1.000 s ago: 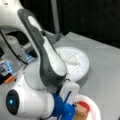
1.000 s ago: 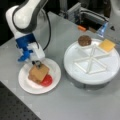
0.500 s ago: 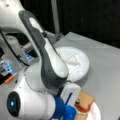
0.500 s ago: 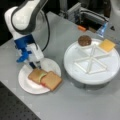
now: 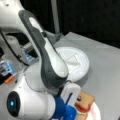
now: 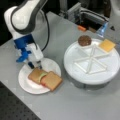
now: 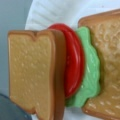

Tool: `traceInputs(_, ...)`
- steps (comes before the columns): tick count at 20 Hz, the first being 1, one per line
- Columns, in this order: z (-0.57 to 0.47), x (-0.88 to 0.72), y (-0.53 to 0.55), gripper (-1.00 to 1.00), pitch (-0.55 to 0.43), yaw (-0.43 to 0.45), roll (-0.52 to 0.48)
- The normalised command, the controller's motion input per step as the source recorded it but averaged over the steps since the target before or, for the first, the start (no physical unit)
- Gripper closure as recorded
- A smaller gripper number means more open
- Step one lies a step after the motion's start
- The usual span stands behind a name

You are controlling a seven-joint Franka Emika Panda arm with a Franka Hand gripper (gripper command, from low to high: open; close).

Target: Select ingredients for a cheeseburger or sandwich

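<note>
The sandwich (image 6: 45, 78) lies on a small white paper plate (image 6: 28, 87) at a front view's left. It has fallen into a slanted row: one tan bread slice (image 7: 32, 72), a red tomato disc (image 7: 73, 60), green lettuce (image 7: 91, 75) and another bread slice (image 7: 107, 62). My gripper (image 6: 35, 66) hangs just above the plate's far edge, behind the sandwich, open and holding nothing. In a front view the arm hides part of the sandwich (image 5: 85, 100). The brown patty (image 6: 84, 40) and yellow cheese (image 6: 106, 45) rest in a divided tray.
The large round white divided tray (image 6: 92, 72) stands to the right of the small plate, and shows behind the arm in a front view as the tray (image 5: 80, 62). Equipment with an orange part (image 6: 81, 28) sits along the table's far edge.
One second ago the gripper stood over a compact stack. The bread slices have since slid apart on the plate, and the gripper has opened, barely moving.
</note>
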Motion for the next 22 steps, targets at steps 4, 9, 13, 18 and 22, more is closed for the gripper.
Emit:
traceInputs(4,0.09,0.17,-0.13,-1.00,0.074,0.124,0.041)
traceInputs(9,0.21,0.15,-0.13,-1.00,0.133,0.114,0.004)
traceInputs(13,0.29,0.13,-0.07,-1.00,0.204,0.117,-0.175)
traceInputs(18,0.35,0.10,0.07,-1.00,0.265,0.137,-0.571)
traceInputs(22,0.41,0.13,0.33,-1.00,0.268,-0.003,-0.632)
